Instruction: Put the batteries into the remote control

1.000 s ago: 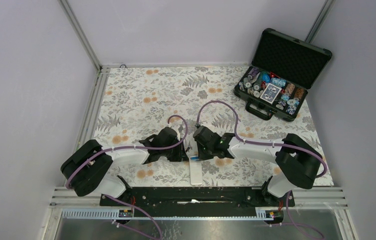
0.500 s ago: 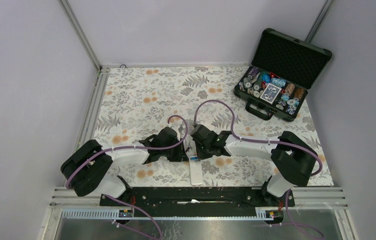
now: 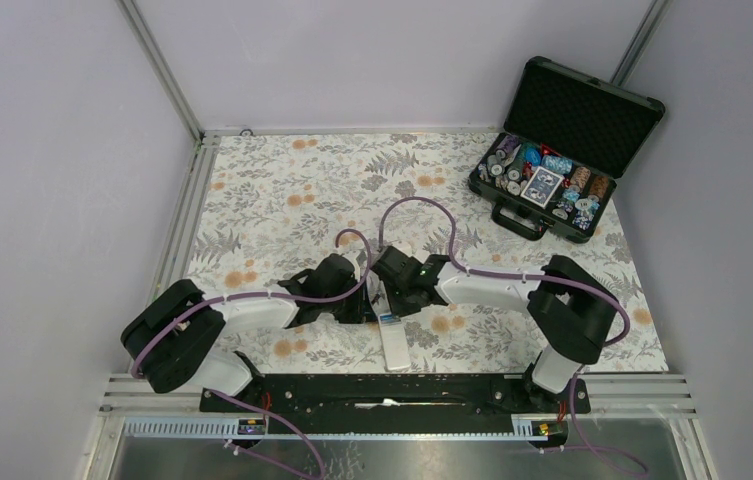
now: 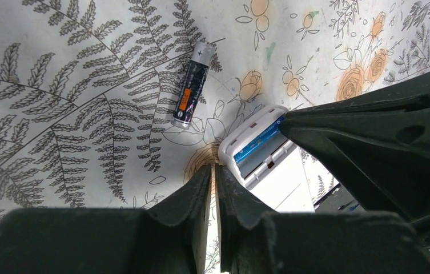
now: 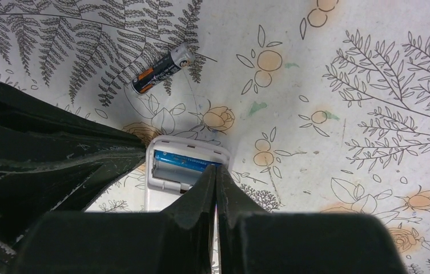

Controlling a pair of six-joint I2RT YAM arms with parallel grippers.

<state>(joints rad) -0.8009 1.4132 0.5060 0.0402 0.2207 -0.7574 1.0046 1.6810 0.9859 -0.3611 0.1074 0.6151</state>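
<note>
Batteries like these were probably light, hard and slippery; you would pinch the black battery [image 4: 191, 91], loose on the cloth [image 4: 58, 142] near the remote control [image 4: 275, 191], across its middle. The blue battery [image 5: 181, 165] sat in its compartment. Your left gripper [image 4: 212, 188] and right gripper [image 5: 216, 188] were both closed, empty.

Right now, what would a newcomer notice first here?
A small white rectangular remote control lies near-centre, a bright blue cylindrical battery in its open bay, the shut left gripper and right gripper crowding that end. A loose black, orange-labelled battery lies on the floral cloth just beyond. An open black hard case of poker chips sits far right.
</note>
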